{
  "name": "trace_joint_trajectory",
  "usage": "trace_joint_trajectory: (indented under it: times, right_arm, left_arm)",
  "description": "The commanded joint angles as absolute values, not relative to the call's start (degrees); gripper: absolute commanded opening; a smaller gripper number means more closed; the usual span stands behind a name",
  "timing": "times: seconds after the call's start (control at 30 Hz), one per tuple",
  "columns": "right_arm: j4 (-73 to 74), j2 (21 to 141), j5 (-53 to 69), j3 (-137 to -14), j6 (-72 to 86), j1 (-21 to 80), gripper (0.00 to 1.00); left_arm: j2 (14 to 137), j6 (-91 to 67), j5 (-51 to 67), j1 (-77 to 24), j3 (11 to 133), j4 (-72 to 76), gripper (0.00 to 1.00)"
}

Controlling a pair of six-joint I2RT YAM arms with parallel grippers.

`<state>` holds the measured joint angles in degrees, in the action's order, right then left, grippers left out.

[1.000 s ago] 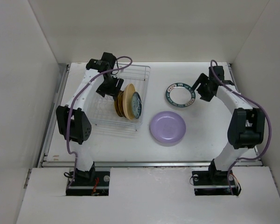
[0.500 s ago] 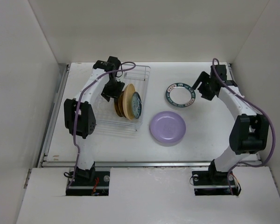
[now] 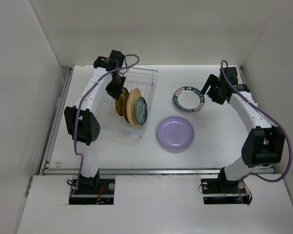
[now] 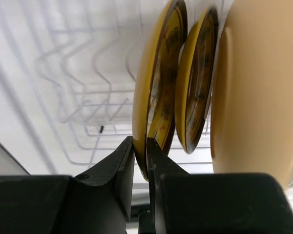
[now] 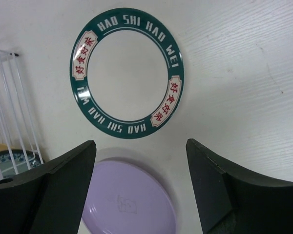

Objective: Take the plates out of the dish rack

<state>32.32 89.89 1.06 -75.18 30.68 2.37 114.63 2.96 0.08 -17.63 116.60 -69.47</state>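
Observation:
The white wire dish rack [image 3: 105, 117] holds several plates on edge: a brown-gold plate [image 3: 118, 101], a second brown-gold one behind it [image 4: 198, 83], a pale yellow plate [image 3: 132, 110] and a teal patterned plate [image 3: 142, 111]. My left gripper [image 3: 114, 90] is shut on the rim of the brown-gold plate [image 4: 158, 87], which is pinched between its fingers [image 4: 118, 168]. The lavender plate [image 3: 175, 133] and the white plate with the dark teal rim [image 3: 188, 99] lie flat on the table. My right gripper [image 3: 208, 92] is open and empty above the teal-rimmed plate [image 5: 127, 73].
White walls enclose the table on the left, back and right. The rack's raised wire sides [image 4: 78, 97] stand close around the left gripper. The lavender plate also shows in the right wrist view [image 5: 129, 200].
My left gripper has moved toward the back of the rack, and the brown-gold plate in it now stands apart from the pale yellow plate. The right arm has risen a little.

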Motion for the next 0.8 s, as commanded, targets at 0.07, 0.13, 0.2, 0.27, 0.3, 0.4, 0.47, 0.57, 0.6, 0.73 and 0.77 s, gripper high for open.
trace_joint_trajectory:
  times: [0.07, 0.13, 0.2, 0.27, 0.3, 0.4, 0.47, 0.57, 0.6, 0.73, 0.77]
  right_arm:
    - [34.54, 87.89, 3.50, -80.67, 23.91, 5.79, 0.80]
    - [34.54, 87.89, 5.35, -80.68, 21.64, 6.59, 0.80]
    - [32.01, 87.89, 10.16, -80.68, 20.40, 7.90, 0.80]
    - [29.28, 85.96, 15.44, -79.73, 19.69, 8.43, 0.80]
    - [27.61, 85.96, 22.43, -79.11, 19.69, 8.96, 0.80]
    - [19.80, 84.56, 31.97, -77.87, 20.73, 11.85, 0.80]
    - [13.12, 84.55, 37.08, -77.18, 24.06, 13.35, 0.80]
    - [1.12, 84.55, 41.83, -75.33, 29.77, 14.59, 0.82]
    - [-1.99, 85.25, 42.88, -75.32, 33.71, 15.11, 0.82]
    - [-9.40, 88.15, 45.00, -75.40, 37.53, 17.31, 0.83]
    - [-9.40, 88.76, 45.00, -76.11, 38.05, 17.84, 0.83]
  left_arm:
    - [103.63, 3.43, -4.04, -17.58, 127.34, -69.61, 0.00]
    - [101.61, 3.43, -4.57, -17.58, 128.50, -69.00, 0.00]
    - [100.38, 3.43, -4.57, -17.58, 128.50, -67.51, 0.00]
    - [98.36, 3.43, -4.57, -17.58, 128.50, -65.23, 0.00]
    - [97.65, 3.43, -4.57, -17.58, 128.50, -64.34, 0.00]
    - [94.84, 2.38, -3.35, -17.58, 128.50, -59.60, 0.00]
    - [93.52, 1.07, -1.77, -17.58, 128.50, -57.58, 0.00]
    - [94.65, 0.26, 7.88, -17.58, 129.20, -56.95, 0.00]
    - [94.66, -1.22, 10.96, -17.58, 129.20, -56.95, 0.00]
    - [97.38, -3.07, 26.59, -17.58, 123.85, -56.87, 0.00]
    - [97.38, -3.08, 28.11, -17.58, 122.36, -56.87, 0.00]
